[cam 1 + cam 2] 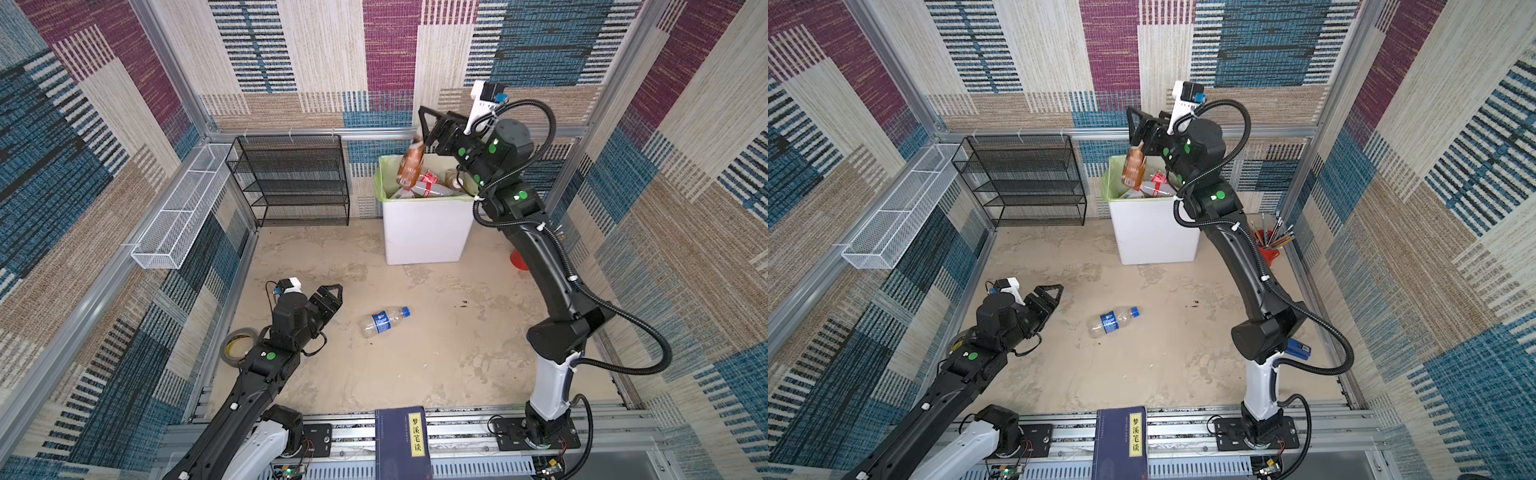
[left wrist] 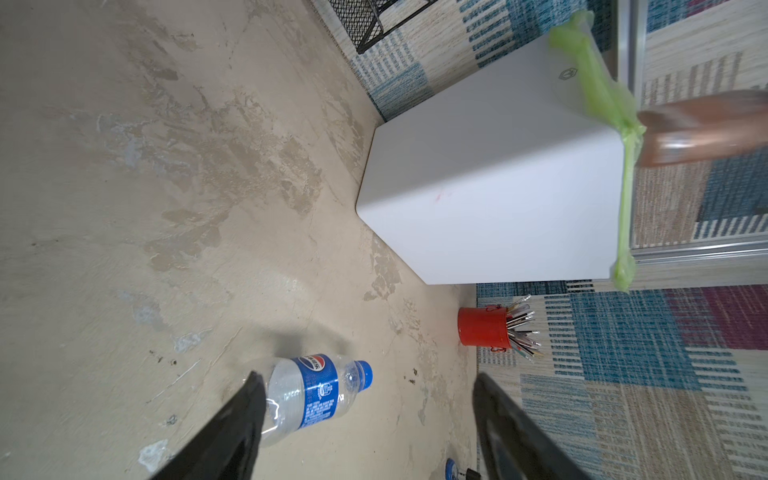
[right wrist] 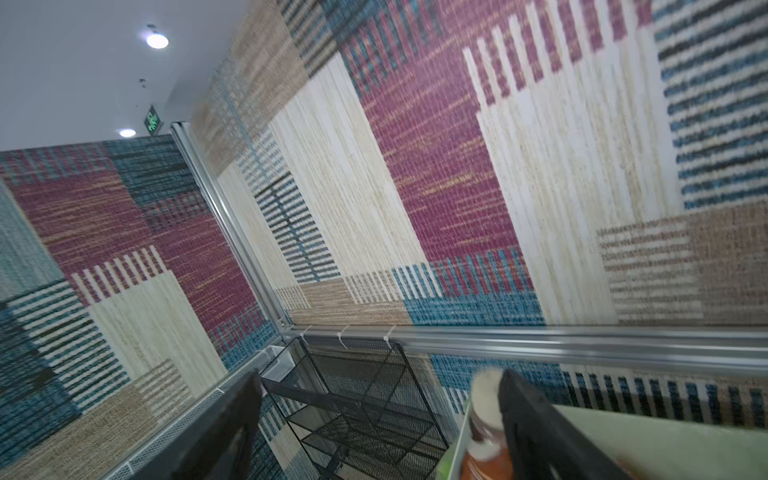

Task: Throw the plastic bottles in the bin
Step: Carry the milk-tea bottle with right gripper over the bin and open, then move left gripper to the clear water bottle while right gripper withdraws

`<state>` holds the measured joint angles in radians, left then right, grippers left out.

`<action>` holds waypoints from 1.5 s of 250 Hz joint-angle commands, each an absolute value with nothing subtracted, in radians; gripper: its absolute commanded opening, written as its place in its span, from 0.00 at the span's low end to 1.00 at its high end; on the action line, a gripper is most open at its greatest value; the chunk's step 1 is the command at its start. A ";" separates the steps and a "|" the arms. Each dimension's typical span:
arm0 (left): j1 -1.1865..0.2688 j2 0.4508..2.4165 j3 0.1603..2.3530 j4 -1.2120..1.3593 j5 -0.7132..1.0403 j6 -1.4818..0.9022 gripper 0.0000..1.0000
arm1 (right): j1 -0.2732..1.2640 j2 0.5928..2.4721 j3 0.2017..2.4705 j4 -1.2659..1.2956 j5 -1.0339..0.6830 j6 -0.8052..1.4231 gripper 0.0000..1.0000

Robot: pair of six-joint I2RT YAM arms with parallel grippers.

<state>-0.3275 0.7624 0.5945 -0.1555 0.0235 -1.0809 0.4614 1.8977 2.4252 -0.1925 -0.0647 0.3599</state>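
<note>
Bottles [image 1: 430,187], clear with red labels, lay heaped in the white, green-bagged bin [image 1: 424,232]. Over its rim a brown bottle [image 1: 411,164] hung blurred just under the right pincer [image 1: 423,124], whose jaws stood apart. One clear bottle [image 1: 384,322] lay on the surface [image 1: 436,353] ahead of the left pincer [image 1: 334,291], also spread wide. Only the left wrist view showed the Pepsi roundel on its blue label; a red cup [image 2: 482,332] of pencils stood near the bin. The book [image 1: 401,440] at the front read 梦溪笔谈.
</note>
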 commanded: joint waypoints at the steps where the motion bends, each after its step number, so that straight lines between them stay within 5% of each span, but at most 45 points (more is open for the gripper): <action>1: -0.326 0.719 0.578 -0.170 -0.018 -1.054 0.80 | 0.458 1.824 2.435 -0.203 -0.077 0.301 0.89; 25: -0.324 0.682 0.551 -0.182 -0.033 -1.065 0.80 | 0.453 1.720 2.301 -0.231 -0.071 0.282 0.88; 79: -0.324 0.654 0.500 -0.195 -0.024 -1.078 0.80 | 0.448 1.382 1.623 -0.147 -0.035 0.338 0.84; 137: -0.324 0.645 0.490 -0.231 -0.011 -1.059 0.80 | 0.448 1.172 1.224 -0.165 -0.033 0.433 0.82; 239: -0.323 0.810 0.647 -0.258 0.071 -0.867 0.78 | 0.448 0.977 0.862 -0.197 -0.092 0.480 0.79; 375: -0.334 1.218 0.997 -0.428 0.345 -0.613 0.76 | 0.448 0.947 0.580 -0.222 -0.242 0.534 0.77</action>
<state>-0.3279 1.1561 0.9550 -0.3740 0.2520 -0.6689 0.4473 0.9642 0.6136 -0.2447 -0.2180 0.5079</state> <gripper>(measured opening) 0.765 0.767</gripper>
